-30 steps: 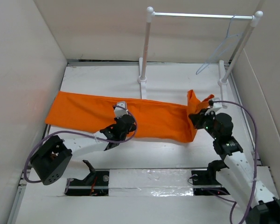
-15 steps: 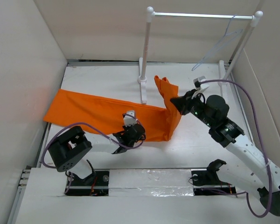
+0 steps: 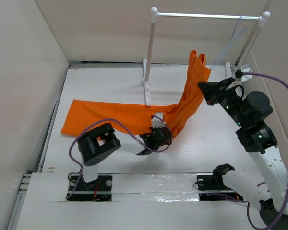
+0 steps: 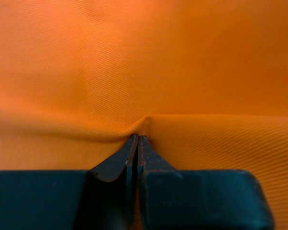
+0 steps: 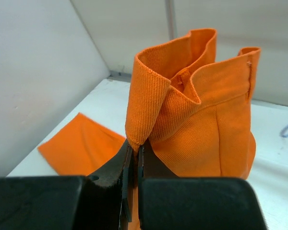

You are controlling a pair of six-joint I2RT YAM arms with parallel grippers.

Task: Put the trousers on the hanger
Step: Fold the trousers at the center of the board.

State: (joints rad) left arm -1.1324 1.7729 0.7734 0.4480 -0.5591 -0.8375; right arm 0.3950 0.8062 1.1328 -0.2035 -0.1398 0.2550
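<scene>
The orange trousers point(image 3: 115, 117) lie with their legs flat on the table, and the waist end point(image 3: 198, 67) is lifted high toward the rail. My right gripper point(image 3: 205, 91) is shut on the waistband fold point(image 5: 146, 120) and holds it up. My left gripper point(image 3: 159, 139) is shut on the trouser cloth point(image 4: 144, 72) low over the table near the bend. The thin pale hanger point(image 3: 230, 45) hangs from the right end of the rail, just right of the lifted waist.
The white rail stand has a left post point(image 3: 150, 52), a right post point(image 3: 249, 45) and a metal crossbar point(image 3: 206, 16). White walls close in the table on the left, back and right. The left arm's base point(image 3: 105, 184) sits near the front.
My right gripper has lifted the waist end up and to the right, toward the hanger. My left gripper has slid right along the cloth, and the trouser legs have been dragged right.
</scene>
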